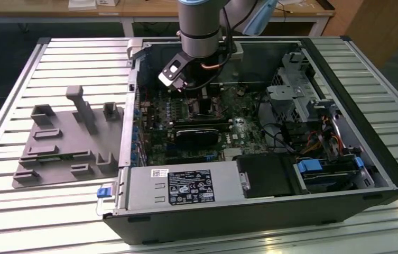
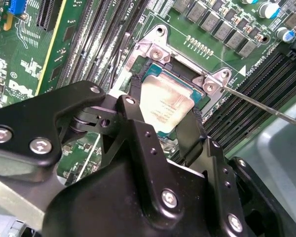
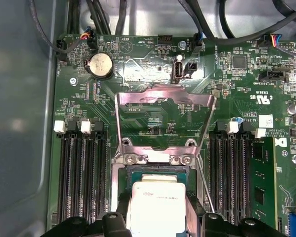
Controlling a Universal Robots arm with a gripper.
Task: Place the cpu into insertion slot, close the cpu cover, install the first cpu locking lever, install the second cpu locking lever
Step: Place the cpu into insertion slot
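**Status: cpu (image 2: 165, 106) pinched in the jaws at the insertion slot (image 2: 180, 76)**

1. Grasp. The gripper (image 2: 163, 118) has its jaws pressed against two opposite edges of the cpu. In both wrist views the chip sits between the black fingers (image 2: 133, 128), pale metal face toward the cameras.

2. Position. The cpu lies directly over the insertion slot, square to its rim. A narrow band of socket shows past the chip's free edge. It cannot be told whether the chip is fully seated or just above the contacts.

3. Orientation. The cpu is near-square, with no marked long axis. Its pinched edges face the memory slots (image 3: 81, 177) on either side of the insertion slot. One free edge faces the cover hinge.

4. Clearance.
   - The cpu cover (image 3: 163, 95) is swung open and lies back from the insertion slot beyond the hinge, leaving the socket uncovered.
   - A thin wire locking lever (image 3: 207, 185) runs just beside the insertion slot, between it and one memory bank, and is not latched.
   - Room for the fingers beside the slot is tight.

5. Setting. In the exterior view, the arm (image 1: 200, 26) reaches down into the open computer case (image 1: 368, 159) on the slatted surface (image 1: 51, 211).
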